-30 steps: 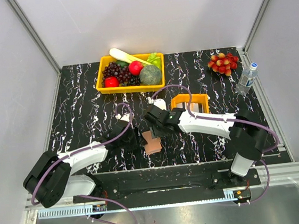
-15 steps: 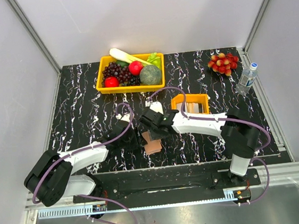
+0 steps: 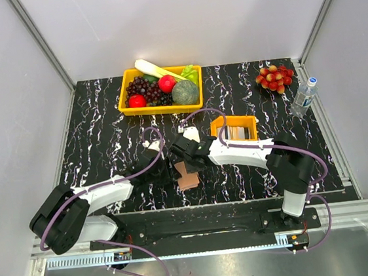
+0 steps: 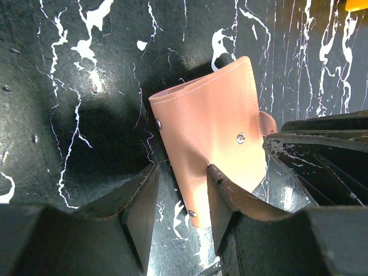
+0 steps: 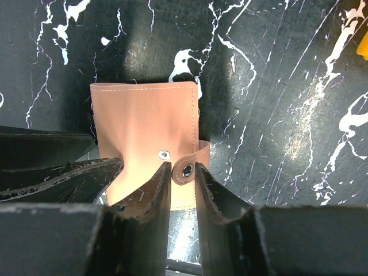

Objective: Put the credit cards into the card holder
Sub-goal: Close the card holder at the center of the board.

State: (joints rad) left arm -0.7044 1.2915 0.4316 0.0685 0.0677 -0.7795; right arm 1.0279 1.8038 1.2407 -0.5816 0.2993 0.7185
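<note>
Card holder [image 3: 187, 177]: tan-pink, folded over, lying on the black marbled desk [image 3: 104, 133] near its front edge, between the two arms. The snap tab [image 5: 187, 169] curls round from the holder's side. Its snap ring sits just beside the metal stud on the face, not on it.

Left hand [image 4: 181, 172]: jaws apart. The holder's long edge runs through the gap. One finger [image 4: 225, 192] lies over the holder's face; the other is over bare desk, apart from that edge. No clamp on the holder.

Right hand [image 5: 184, 172]: jaws drawn narrow, with the snap tab between the fingertips and both tips at its edges. Whether the tab is actually pinched, I cannot tell.

Credit cards [image 3: 239, 132]: pale, standing on edge in a small orange tray [image 3: 233, 117], behind and to the right of the holder, apart from it.

A yellow bin [image 3: 124, 98] of fruit and vegetables stands at the back; a water bottle [image 3: 303, 96] stands at the right edge.
</note>
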